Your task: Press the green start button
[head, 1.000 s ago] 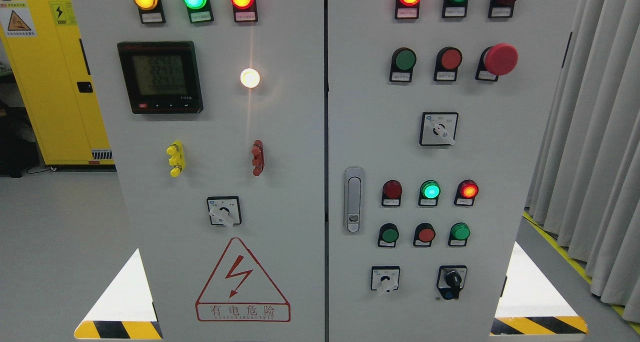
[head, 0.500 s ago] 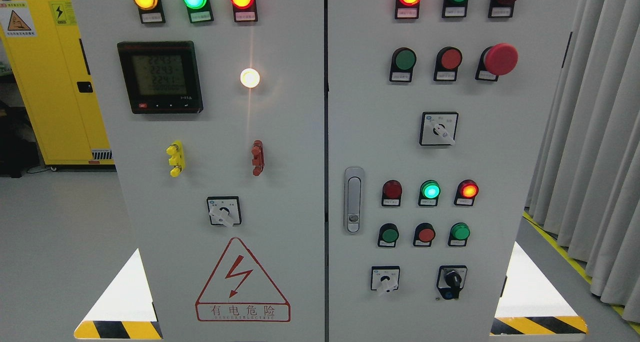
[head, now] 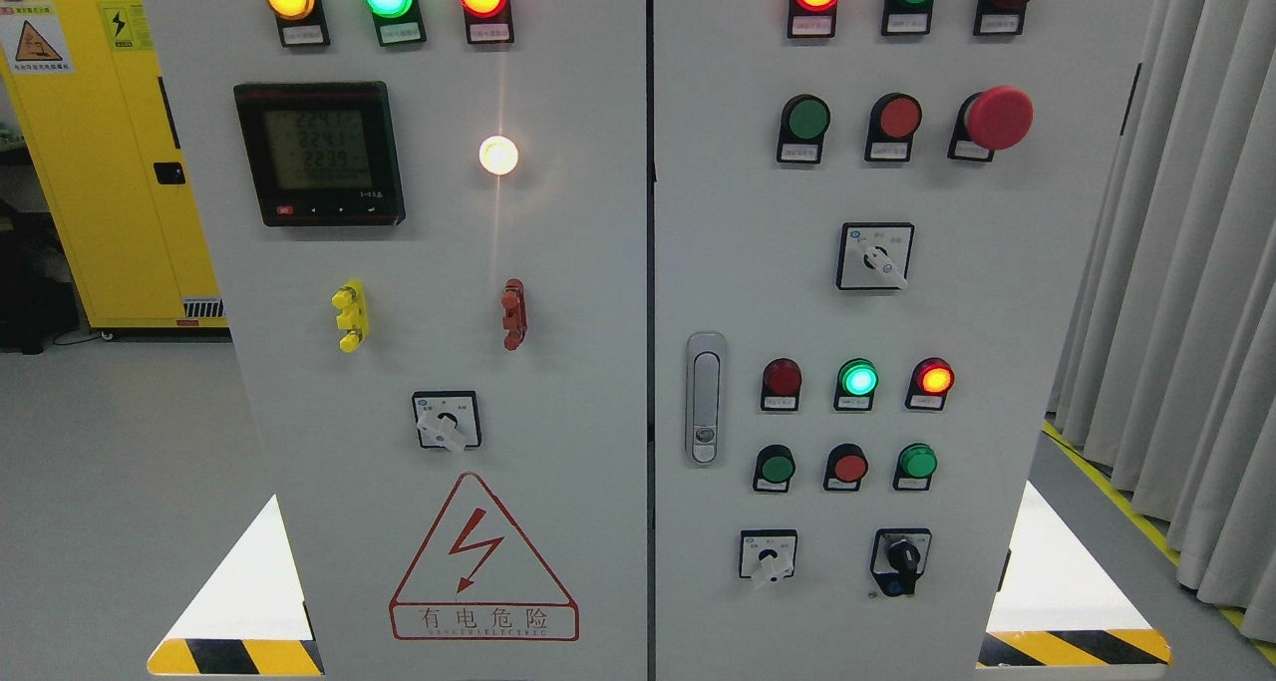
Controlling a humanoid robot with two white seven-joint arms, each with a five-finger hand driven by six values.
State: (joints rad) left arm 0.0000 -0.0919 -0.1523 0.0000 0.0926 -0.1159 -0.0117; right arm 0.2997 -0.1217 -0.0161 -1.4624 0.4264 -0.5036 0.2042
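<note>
A grey control cabinet (head: pixel 598 292) with two doors fills the head view. The right door carries three green push buttons: one in the upper row (head: pixel 807 120), one at the lower left (head: pixel 777 469) and one at the lower right (head: pixel 917 462). Red push buttons (head: pixel 899 118) (head: pixel 849 468) sit beside them. A lit green lamp (head: pixel 858 378) glows between two red lamps. Neither of my hands nor arms shows anywhere in the picture.
A red mushroom stop button (head: pixel 999 118) juts out at the upper right. Rotary switches (head: pixel 875 256) (head: pixel 768 556) (head: pixel 903 559) and a door latch (head: pixel 705 398) stand proud of the panel. A yellow cabinet (head: pixel 100 163) is at the left, grey curtains (head: pixel 1186 262) at the right.
Only the digits on the meter display at the upper left have changed. Nothing else has moved.
</note>
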